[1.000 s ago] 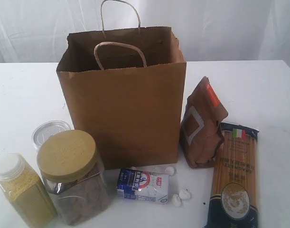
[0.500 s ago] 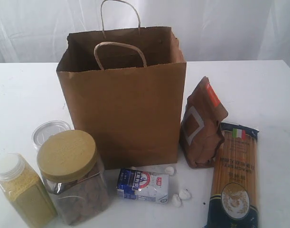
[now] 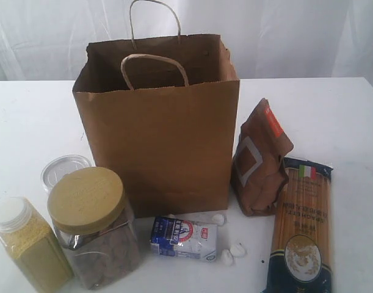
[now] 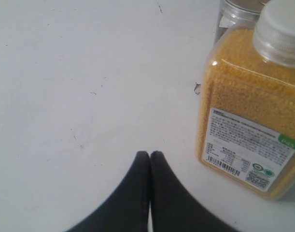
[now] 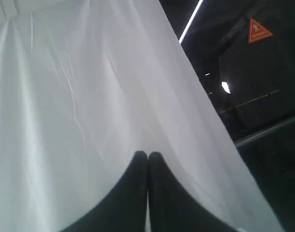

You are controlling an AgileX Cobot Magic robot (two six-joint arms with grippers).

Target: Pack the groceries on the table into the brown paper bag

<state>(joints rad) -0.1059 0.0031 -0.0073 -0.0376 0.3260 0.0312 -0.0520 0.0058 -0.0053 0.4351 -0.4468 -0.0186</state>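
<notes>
Nothing has shifted over the last second, so we judge packing not yet begun. Nearest stand the clear plastic grain container (image 3: 27, 244), the tan-lidded jar (image 3: 91, 226), the soft blue-white pouch (image 3: 183, 238) and the long glossy spaghetti pack (image 3: 302, 232). Behind them are the small can (image 3: 64, 168) and the creased brown pouch (image 3: 259, 162). Furthest is the stiff paper bag (image 3: 162, 140), upright and open on the white table (image 3: 33, 122). Our left gripper (image 4: 149, 155) is pressed closed, empty, near the grain container. The right gripper (image 5: 148, 155), likewise closed and empty, faces a curtain (image 5: 89, 96).
</notes>
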